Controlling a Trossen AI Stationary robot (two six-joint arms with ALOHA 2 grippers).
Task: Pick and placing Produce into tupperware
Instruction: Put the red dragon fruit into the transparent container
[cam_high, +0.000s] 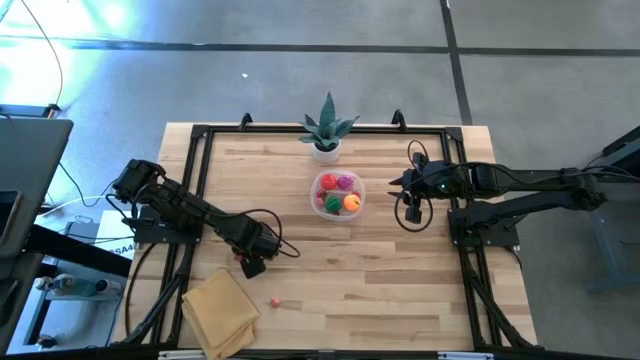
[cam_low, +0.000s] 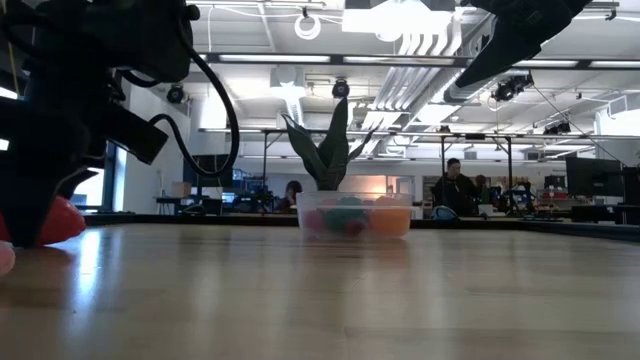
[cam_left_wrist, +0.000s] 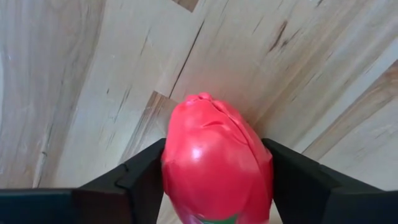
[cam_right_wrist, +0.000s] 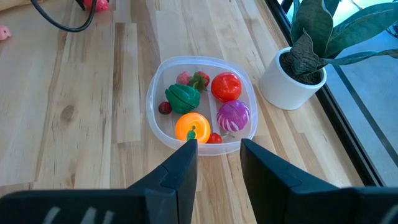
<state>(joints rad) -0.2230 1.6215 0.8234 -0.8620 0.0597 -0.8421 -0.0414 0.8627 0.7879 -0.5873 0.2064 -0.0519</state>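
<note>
The task looks mostly done, as far as I can judge. The tupperware (cam_right_wrist: 202, 106) stands on the table (cam_high: 400, 290) beside the potted plant (cam_right_wrist: 305, 62), and it already holds several pieces of produce: an orange one (cam_right_wrist: 191, 126), a green one (cam_right_wrist: 182, 96), a red one (cam_right_wrist: 226, 86), a purple one (cam_right_wrist: 233, 115) and some smaller ones. At least 2 pieces are left outside: a small pink piece (cam_high: 275, 301) near the yellow cloth (cam_high: 220, 310), and a red piece (cam_left_wrist: 214, 168).

The left gripper (cam_high: 252, 266) is low on the table, and the red piece sits between its fingers (cam_left_wrist: 140, 180), which touch it on both sides. The right gripper (cam_right_wrist: 217, 168) waits in the air to the right of the tupperware, with its fingers apart and holding nothing.
</note>
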